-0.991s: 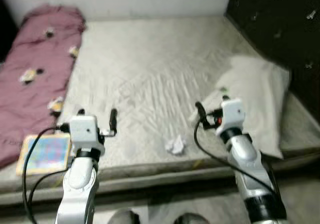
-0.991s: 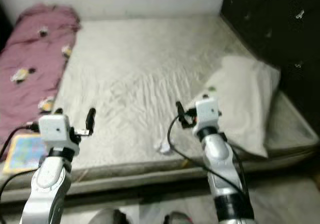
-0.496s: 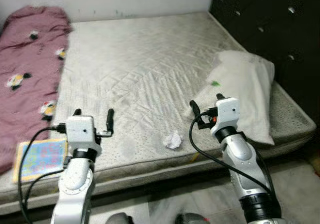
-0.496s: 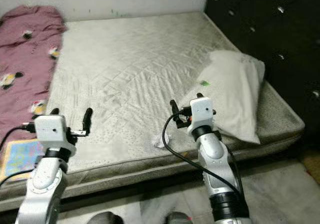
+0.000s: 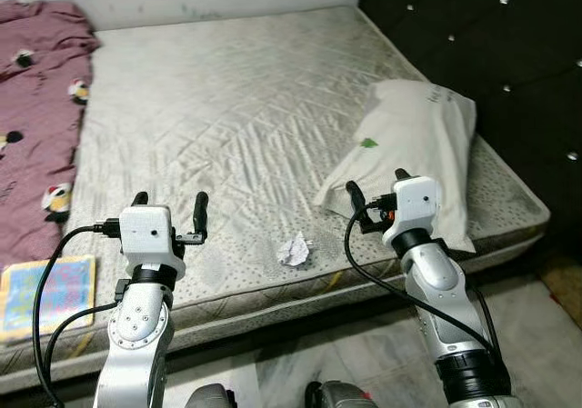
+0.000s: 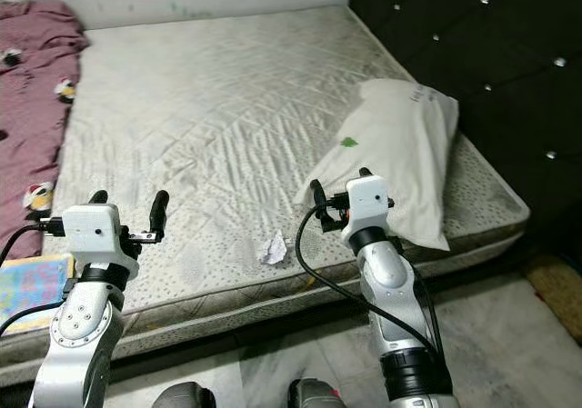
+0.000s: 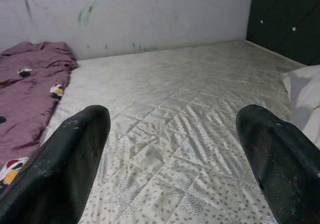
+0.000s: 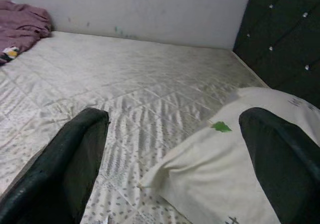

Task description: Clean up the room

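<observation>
A crumpled white paper ball [image 5: 294,249] lies on the grey quilted mattress [image 5: 236,108] near its front edge, between my two arms. My left gripper [image 5: 170,204] hovers open over the front left of the mattress, left of the paper, with nothing between its fingers. My right gripper [image 5: 376,185] is open and empty too, to the right of the paper and just in front of the white pillow [image 5: 409,149]. A small green scrap [image 5: 368,142] sits on the pillow. In the right wrist view the pillow [image 8: 235,169] and scrap [image 8: 219,126] lie ahead.
A maroon blanket [image 5: 32,108] with cartoon prints covers the mattress's left side. A colourful flat book [image 5: 45,294] lies at the front left corner. A black tufted headboard [image 5: 491,54] stands on the right. Marble floor [image 5: 364,363] runs along the bed's front edge.
The camera has turned towards the right and the blur has gone, so the pillow and headboard show more and the blanket less. Both grippers keep the same open pose.
</observation>
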Available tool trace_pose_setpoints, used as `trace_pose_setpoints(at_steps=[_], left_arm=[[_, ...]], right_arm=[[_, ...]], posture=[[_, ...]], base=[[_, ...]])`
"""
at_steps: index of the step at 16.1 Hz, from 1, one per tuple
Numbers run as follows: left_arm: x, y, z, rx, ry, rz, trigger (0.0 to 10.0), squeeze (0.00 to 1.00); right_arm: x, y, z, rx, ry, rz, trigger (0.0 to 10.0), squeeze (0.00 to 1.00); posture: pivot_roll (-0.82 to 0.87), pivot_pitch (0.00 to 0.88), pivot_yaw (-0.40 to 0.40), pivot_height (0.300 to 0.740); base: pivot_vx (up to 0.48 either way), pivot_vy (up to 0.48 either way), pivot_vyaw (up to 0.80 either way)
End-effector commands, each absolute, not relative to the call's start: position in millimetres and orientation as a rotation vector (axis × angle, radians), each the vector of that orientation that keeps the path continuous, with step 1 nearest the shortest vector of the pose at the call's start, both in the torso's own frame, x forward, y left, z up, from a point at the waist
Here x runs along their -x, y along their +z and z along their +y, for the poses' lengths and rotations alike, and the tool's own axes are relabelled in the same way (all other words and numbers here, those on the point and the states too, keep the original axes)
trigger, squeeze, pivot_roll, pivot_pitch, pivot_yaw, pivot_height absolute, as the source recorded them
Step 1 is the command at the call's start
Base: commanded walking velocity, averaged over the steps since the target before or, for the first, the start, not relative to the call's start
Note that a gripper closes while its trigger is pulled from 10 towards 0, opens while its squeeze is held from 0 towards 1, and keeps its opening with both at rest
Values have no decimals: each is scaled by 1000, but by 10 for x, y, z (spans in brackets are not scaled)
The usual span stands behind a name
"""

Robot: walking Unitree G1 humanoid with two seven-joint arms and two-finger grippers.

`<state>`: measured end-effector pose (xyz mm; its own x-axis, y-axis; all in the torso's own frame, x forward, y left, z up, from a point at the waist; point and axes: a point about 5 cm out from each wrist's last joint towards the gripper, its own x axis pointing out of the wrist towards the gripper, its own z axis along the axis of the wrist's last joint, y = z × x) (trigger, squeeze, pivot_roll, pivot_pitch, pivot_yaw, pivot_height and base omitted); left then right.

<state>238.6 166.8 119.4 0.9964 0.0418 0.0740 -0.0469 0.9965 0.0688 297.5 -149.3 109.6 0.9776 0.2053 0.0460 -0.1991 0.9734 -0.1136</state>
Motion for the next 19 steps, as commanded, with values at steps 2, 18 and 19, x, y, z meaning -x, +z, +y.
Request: trace_pose_setpoints(at_steps=[2, 18, 19], left_arm=[[-2391, 1207, 1662, -79, 42, -79, 10000, 0], [-2382, 1161, 1737, -76, 102, -54, 10000, 0], [-2381, 1163, 1733, -77, 103, -55, 10000, 0]], right_arm=[[-2992, 1109, -1497, 115, 204, -65, 10000, 0], [-2998, 1132, -1463, 60, 228, -80, 10000, 0], [-2997, 1133, -1456, 60, 233, -80, 10000, 0]], posture=[[24, 65, 7, 740], [27, 63, 6, 720], [27, 63, 6, 705]], base=[[0, 0, 0], [0, 0, 0], [0, 0, 0]])
